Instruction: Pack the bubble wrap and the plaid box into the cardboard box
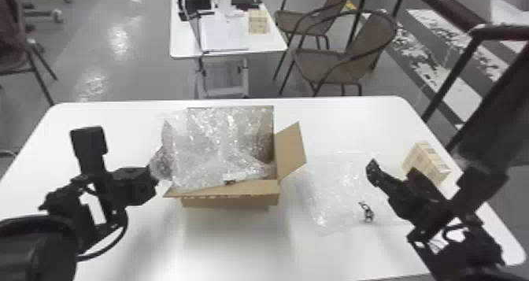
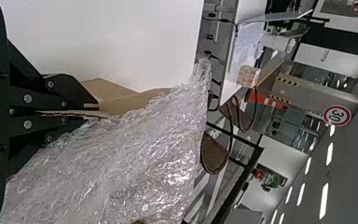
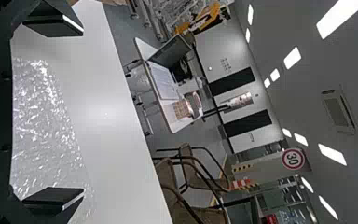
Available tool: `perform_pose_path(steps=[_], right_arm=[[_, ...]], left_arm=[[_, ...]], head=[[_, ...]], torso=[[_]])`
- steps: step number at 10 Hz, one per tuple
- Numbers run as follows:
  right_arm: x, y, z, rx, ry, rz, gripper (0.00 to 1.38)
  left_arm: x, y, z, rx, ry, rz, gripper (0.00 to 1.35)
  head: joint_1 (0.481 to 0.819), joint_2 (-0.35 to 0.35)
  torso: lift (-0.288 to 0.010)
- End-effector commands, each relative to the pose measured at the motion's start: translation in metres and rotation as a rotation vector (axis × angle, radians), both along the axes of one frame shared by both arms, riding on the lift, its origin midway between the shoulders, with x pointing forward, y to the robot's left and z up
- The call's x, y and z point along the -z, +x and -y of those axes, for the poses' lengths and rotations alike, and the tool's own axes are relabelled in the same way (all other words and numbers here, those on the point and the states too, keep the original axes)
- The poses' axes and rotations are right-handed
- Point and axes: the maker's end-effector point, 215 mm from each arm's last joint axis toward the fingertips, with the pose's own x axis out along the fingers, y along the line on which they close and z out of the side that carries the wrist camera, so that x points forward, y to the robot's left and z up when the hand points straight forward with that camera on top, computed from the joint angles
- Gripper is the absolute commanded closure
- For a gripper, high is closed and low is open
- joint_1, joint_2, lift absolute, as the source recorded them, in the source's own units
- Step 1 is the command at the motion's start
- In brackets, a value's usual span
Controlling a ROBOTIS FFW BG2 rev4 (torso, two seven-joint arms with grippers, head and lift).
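One bubble wrap [image 1: 220,142] lay partly inside the cardboard box [image 1: 232,200], whose flap [image 2: 126,102] the left gripper [image 2: 92,112] pinched; the plaid box [image 1: 427,162] and second sheet [image 1: 334,189] were left outside, the right gripper [image 3: 78,112] being open

I note free room over the near worktop [image 1: 232,244]; right flap [image 1: 290,152] of cardboard box [image 1: 230,201] blocks low sideways entry.

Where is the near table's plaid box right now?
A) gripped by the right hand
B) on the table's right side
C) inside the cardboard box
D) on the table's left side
B: the plaid box sits near the table's right edge; the right hand is open and empty.
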Motion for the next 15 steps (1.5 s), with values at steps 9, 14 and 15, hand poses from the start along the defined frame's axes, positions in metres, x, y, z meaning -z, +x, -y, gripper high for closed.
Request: perform_pose_path(steps=[9, 14, 15], right_arm=[[0.069, -0.085, 0.131, 0.232, -0.284, -0.147, 0.09], [0.074, -0.075, 0.15, 0.282, -0.302, -0.099, 0.09], [0.073, -0.07, 0.156, 0.293, -0.303, -0.094, 0.09]], left_arm=[[-0.016, 0.002, 0.002, -0.008, -0.013, 0.041, 1.21], [-0.023, 0.003, 0.005, -0.023, -0.029, 0.074, 1.21], [-0.022, 0.003, 0.005, -0.022, -0.027, 0.071, 1.21]], head=[[0.695, -0.253], [0.695, -0.293], [0.695, -0.293]], torso=[[-0.102], [-0.102], [-0.102]])
